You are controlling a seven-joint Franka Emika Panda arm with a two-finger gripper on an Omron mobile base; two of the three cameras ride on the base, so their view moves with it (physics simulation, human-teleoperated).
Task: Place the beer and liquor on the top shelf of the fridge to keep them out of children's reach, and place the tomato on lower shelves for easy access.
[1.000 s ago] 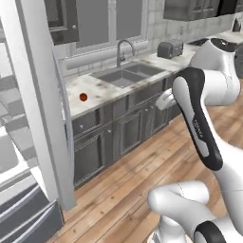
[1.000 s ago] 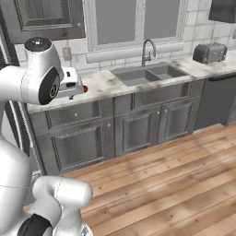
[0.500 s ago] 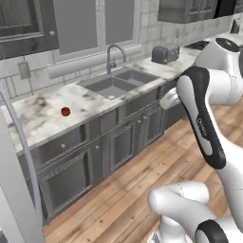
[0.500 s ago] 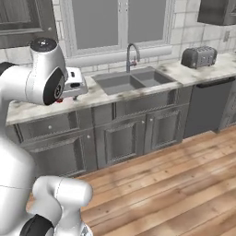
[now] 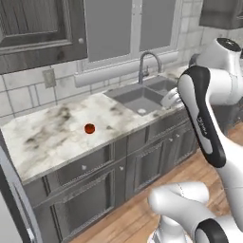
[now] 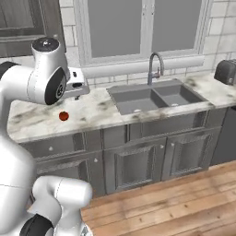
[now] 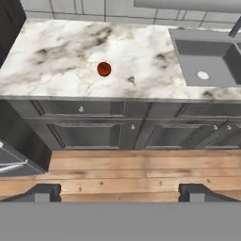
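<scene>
The tomato point(image 5: 89, 128) is a small red-orange ball lying alone on the marble counter point(image 5: 47, 137), left of the sink. It also lies on the counter point(image 6: 92, 110) as the tomato point(image 6: 63, 116) in the right base view. In the hand view the tomato point(image 7: 104, 69) sits far ahead of my gripper point(image 7: 120, 192), whose dark fingertips point(image 7: 44, 192) stand wide apart with nothing between them. My gripper point(image 6: 76, 92) hangs in the air in front of the counter, up and to the right of the tomato, open. The beer, the liquor and the fridge shelves are out of view.
A double sink point(image 6: 154, 97) with a curved faucet point(image 6: 156, 64) lies right of the tomato. A toaster point(image 6: 226, 71) stands at the far right. Dark grey cabinets point(image 7: 117, 132) run under the counter, with wood floor point(image 7: 132, 174) before them. The fridge's grey door edge point(image 5: 14, 199) shows at the lower left.
The whole picture has shifted: the base has moved, so the fridge has slid off to the left and the counter with the tomato now lies ahead. The gripper has stayed open.
</scene>
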